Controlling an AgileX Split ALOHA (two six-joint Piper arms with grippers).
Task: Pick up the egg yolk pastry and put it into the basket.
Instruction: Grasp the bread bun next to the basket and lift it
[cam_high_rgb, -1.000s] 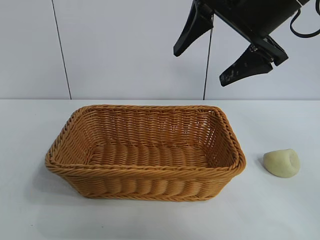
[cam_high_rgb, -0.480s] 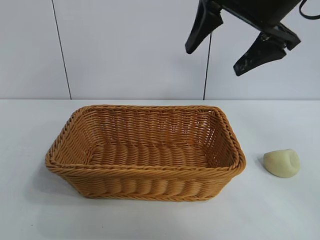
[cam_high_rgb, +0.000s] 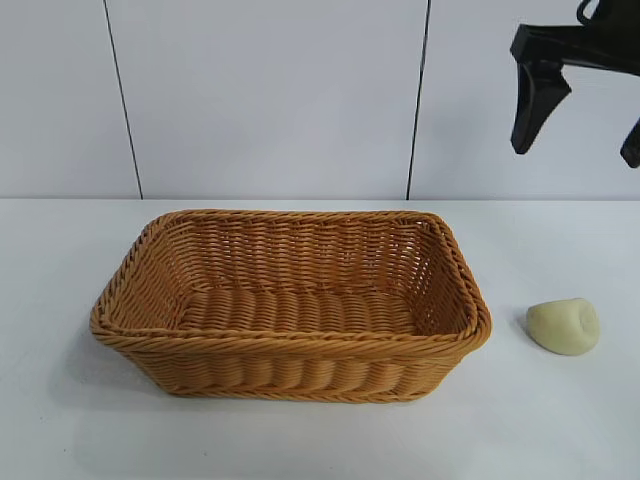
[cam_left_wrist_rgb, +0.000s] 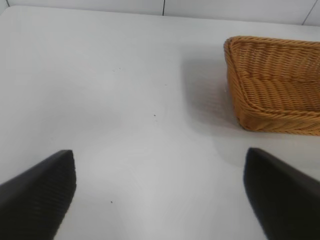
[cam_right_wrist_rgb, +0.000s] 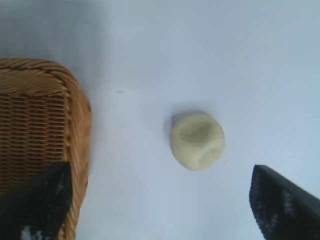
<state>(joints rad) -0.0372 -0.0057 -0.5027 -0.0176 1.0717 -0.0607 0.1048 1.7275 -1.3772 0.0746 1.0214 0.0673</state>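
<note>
Egg yolk pastry (cam_high_rgb: 564, 326): pale yellow-cream lump, smooth, dented, lying on the white table, well below the wide-open right gripper (cam_high_rgb: 580, 125). Basket (cam_high_rgb: 290, 300): orange-tan wicker, rectangular, upright, braided rim, off to that gripper's side, near the pastry.

No readable text, labels, brands or numbers anywhere I can see: nothing printed on the basket (cam_high_rgb: 290, 305), the pastry (cam_high_rgb: 564, 325), the table (cam_high_rgb: 560, 420) or the wall panels (cam_high_rgb: 260, 95).

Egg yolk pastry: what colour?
Pale yellow-cream, plain and matte. The egg yolk pastry shows best in the right wrist view, lying on the white table.
</note>
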